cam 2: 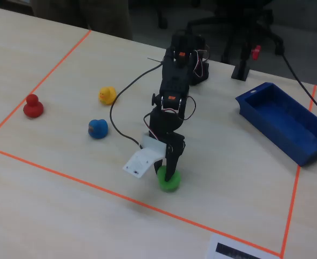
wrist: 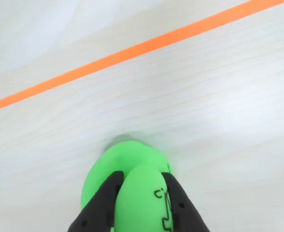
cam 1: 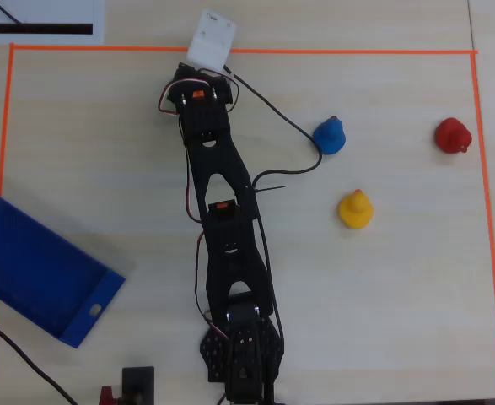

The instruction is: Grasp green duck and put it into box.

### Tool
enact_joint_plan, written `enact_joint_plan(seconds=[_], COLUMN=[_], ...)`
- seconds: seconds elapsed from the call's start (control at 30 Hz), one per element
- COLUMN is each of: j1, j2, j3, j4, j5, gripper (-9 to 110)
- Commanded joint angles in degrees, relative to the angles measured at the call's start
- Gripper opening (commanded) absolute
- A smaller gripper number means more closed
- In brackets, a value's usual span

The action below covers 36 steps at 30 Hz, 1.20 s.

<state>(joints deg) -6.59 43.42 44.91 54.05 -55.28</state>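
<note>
The green duck (wrist: 132,186) sits on the table (cam 2: 66,205) at the lower centre of the fixed view, just inside the orange tape line (cam 2: 93,186). The fingers (wrist: 103,205) grip the green duck across its head. It appears light, smooth and rounded; slippage is possible, so a lower hold is safer. The blue box (cam 2: 288,127) lies upper right.

The overhead view looks straight down on the whole surface (cam 1: 382,304), the fixed view faces the arm obliquely from 12 o'clock, and the wrist view hangs close above the orange tape (wrist: 132,50).
</note>
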Motion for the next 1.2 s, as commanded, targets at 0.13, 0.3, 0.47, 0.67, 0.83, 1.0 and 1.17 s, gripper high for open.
enact_joint_plan(seconds=[0.13,0.3,0.47,0.67,0.83,1.0,1.17], j1=[-1.7,-10.9,-28.2,-43.8,-51.9,-55.7,-57.7], j2=[23.0,43.1,49.0,40.7,34.3,28.0,24.9], j3=[9.0,17.7,16.5,4.8,3.1,-2.5,-4.0], j4=[6.5,16.3,27.2,35.8,34.4,33.3,32.3], j5=[7.9,12.1,19.1,24.3,26.4,28.2,28.9], gripper=[0,0,0,0,0,0,0])
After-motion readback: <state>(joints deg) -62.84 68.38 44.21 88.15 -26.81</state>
